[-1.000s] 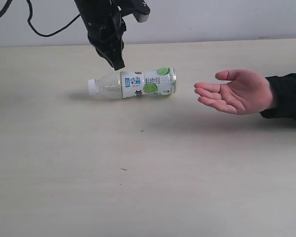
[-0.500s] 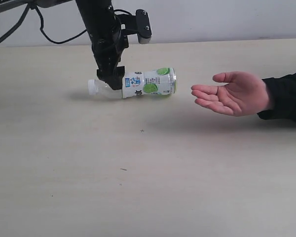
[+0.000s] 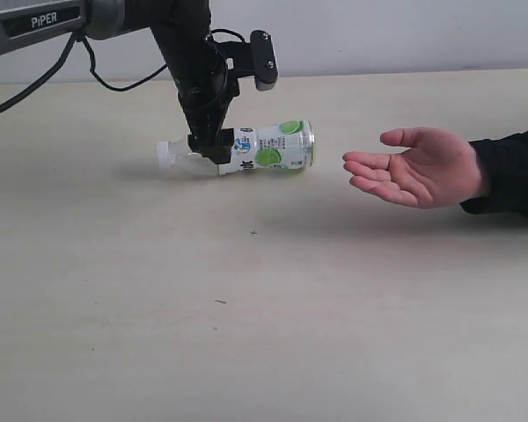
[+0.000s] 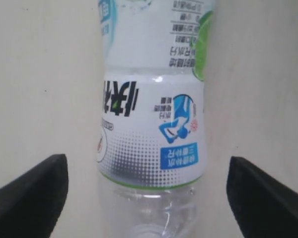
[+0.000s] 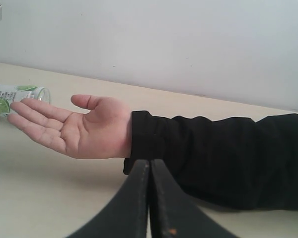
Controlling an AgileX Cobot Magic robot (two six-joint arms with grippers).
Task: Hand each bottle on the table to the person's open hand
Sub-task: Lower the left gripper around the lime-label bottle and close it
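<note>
My spread left gripper (image 3: 213, 151) straddles a clear plastic bottle (image 3: 268, 147) on the smooth beige table (image 3: 246, 308).
Right gripper (image 5: 150, 191) pressed together; cupped palm (image 3: 415, 167) at three o'clock.

Black fingers (image 3: 213, 147) at lying bottle (image 3: 268, 147)

The bottle (image 3: 264, 148) is seen to be of clear, smooth plastic with a slight gloss. Its printed label (image 4: 149, 134) is a smooth film in white and green, and a white plastic cap (image 3: 164, 155) is carried at its nine-o'clock end in the exterior view. The desk (image 3: 290, 308) is finished matt, in pale beige with faint wood grain. The left pincer (image 3: 213, 151) and right pincer (image 5: 150, 171) are shown in matt black plastic. A sleeve (image 5: 213, 153) of black, soft-looking cloth is seen at three o'clock.
</note>
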